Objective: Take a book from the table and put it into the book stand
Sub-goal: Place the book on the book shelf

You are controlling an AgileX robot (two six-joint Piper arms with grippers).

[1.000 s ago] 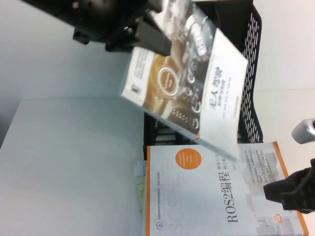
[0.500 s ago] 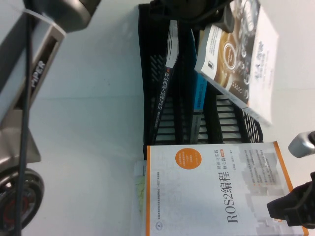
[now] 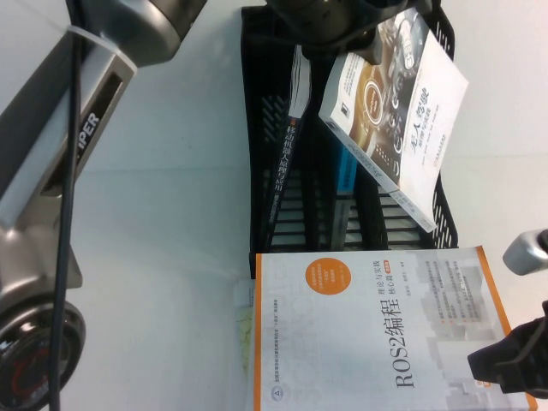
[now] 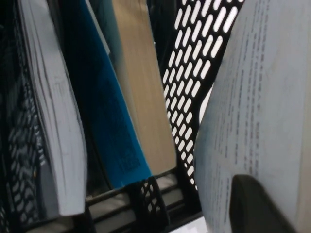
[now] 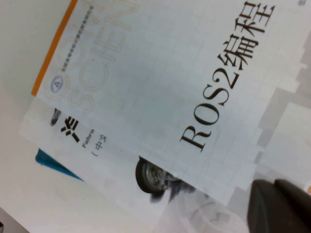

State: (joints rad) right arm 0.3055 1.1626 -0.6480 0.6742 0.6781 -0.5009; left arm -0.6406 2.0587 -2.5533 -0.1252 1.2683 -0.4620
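The left gripper point(image 3: 342, 26) is pinching the book point(image 3: 398, 103) at its far end, w/ the book hanging tilted over the right slot of the book stand point(image 3: 265, 128). Its low edge is sitting by the right wall. A blue book point(image 4: 104, 121) is filling the mid slot. The right gripper point(image 3: 505, 355) is waiting near right, over the ROS2 book point(image 3: 368, 334) on the table point(image 3: 154, 257); can't tell its fingers.

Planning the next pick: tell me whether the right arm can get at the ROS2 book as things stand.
Probably yes. The right tool hangs directly over the ROS2 book, which lies flat and uncovered on the table. The left tool is away at the book stand, holding the car-dashboard book.
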